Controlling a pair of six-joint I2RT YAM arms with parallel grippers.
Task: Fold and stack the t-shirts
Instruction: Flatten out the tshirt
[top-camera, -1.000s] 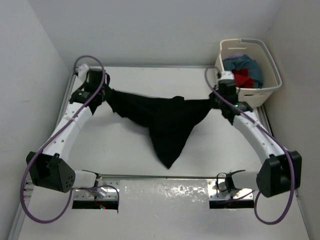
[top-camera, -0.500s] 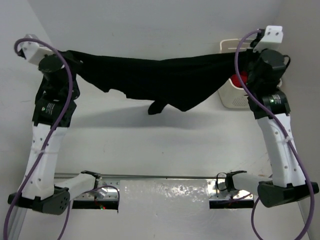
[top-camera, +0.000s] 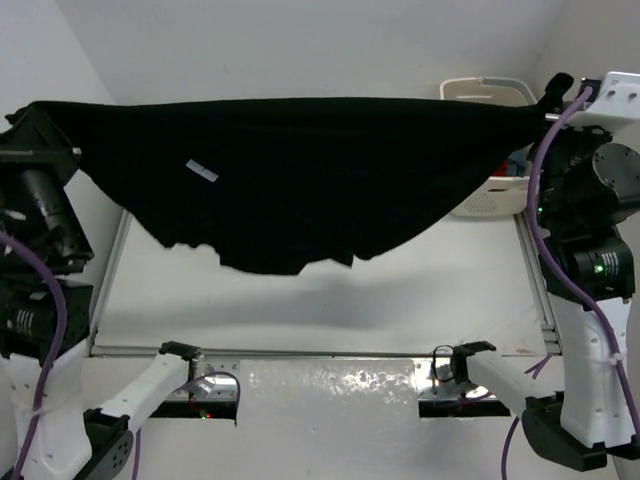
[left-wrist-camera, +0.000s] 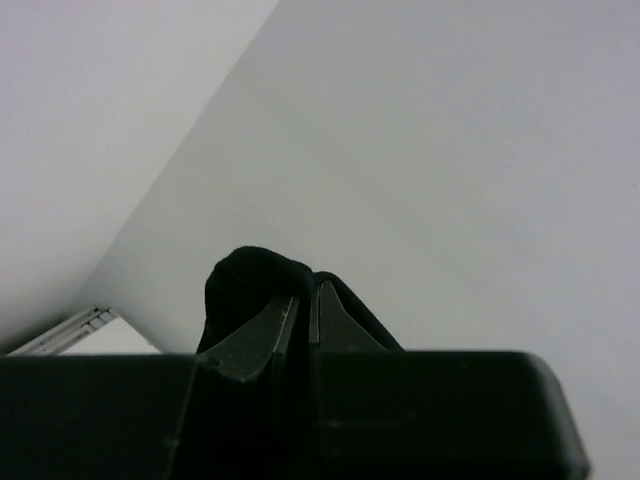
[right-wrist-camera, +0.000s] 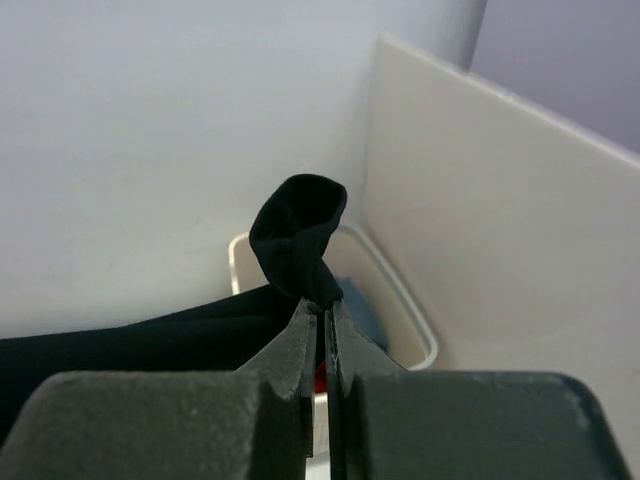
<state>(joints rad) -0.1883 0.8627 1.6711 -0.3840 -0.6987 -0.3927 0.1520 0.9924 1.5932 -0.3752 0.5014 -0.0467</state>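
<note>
Black t-shirt (top-camera: 290, 180) hangs spread in the air across the upper half of the top view. It is clear of the worktop (top-camera: 400, 300), with its lower hem sagging in a curve near centre. Small white tag (top-camera: 202, 170) on the cloth, left of centre.

Left gripper (left-wrist-camera: 305, 300): jaws pinched closed on a bunched shirt corner, upper left of the top view.

Right gripper (right-wrist-camera: 322, 312): jaws closed on the opposite corner, upper right, with a fold of cloth poking above the fingertips.

Cream laundry basket (top-camera: 480, 90) sits behind the shirt at upper right. A teal-blue t-shirt (right-wrist-camera: 358, 298) lies inside it.
</note>
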